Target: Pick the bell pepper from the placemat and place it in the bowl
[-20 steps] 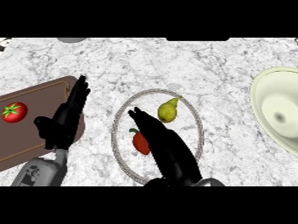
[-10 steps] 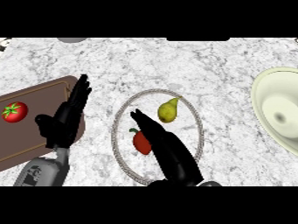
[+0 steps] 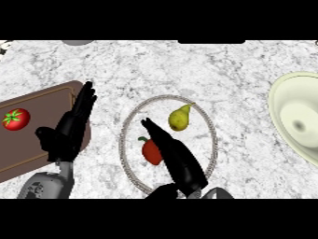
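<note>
On the round placemat [image 3: 131,130] the red bell pepper [image 3: 150,151] lies just left of the right hand [image 3: 175,156], fingers straight, holding nothing. The bowl [image 3: 306,126] sits far right. The left hand [image 3: 72,128] rests open.

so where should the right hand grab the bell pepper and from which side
Take the red bell pepper round its wide body, not the small green stem at its upper left. Coming from above and its right looks best: the right hand is already over that edge, fingers straight. The pear lies apart, further up the round placemat, so it shouldn't interfere.
</note>
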`<move>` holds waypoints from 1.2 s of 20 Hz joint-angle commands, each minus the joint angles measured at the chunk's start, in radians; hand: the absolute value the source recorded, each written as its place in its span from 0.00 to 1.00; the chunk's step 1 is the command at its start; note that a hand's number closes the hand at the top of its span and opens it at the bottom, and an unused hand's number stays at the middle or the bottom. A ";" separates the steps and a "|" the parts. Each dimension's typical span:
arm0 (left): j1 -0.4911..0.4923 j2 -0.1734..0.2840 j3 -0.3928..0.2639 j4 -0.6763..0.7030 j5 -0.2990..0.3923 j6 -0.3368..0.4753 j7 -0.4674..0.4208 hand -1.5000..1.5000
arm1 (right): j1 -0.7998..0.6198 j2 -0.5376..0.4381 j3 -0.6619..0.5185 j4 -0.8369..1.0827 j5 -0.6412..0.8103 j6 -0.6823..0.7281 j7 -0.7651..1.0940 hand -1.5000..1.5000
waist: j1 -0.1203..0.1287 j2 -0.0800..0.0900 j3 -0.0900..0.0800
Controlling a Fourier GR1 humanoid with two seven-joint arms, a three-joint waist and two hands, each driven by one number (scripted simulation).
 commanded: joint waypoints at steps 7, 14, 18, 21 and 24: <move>0.081 -0.009 0.013 -0.080 -0.022 -0.045 0.018 0.50 | -0.067 0.000 0.009 0.132 0.076 -0.069 0.017 0.00 | 0.000 -0.001 0.000; -0.006 -0.043 0.046 0.011 -0.054 -0.043 -0.005 0.50 | -0.072 0.000 0.067 0.307 0.114 -0.121 -0.071 0.00 | 0.002 0.000 0.000; -0.077 -0.074 0.073 0.104 -0.063 -0.044 -0.030 0.50 | -0.166 0.000 0.087 0.277 0.024 -0.094 -0.001 0.00 | 0.000 0.001 0.000; 0.005 -0.055 0.046 -0.006 -0.055 -0.053 0.014 0.50 | -0.164 -0.002 0.106 0.431 0.083 -0.030 -0.205 1.00 | 0.011 0.001 0.000; -0.038 -0.054 0.083 0.095 -0.046 -0.077 -0.050 0.50 | -0.235 0.000 0.118 0.393 0.099 -0.009 -0.155 1.00 | 0.003 0.002 0.000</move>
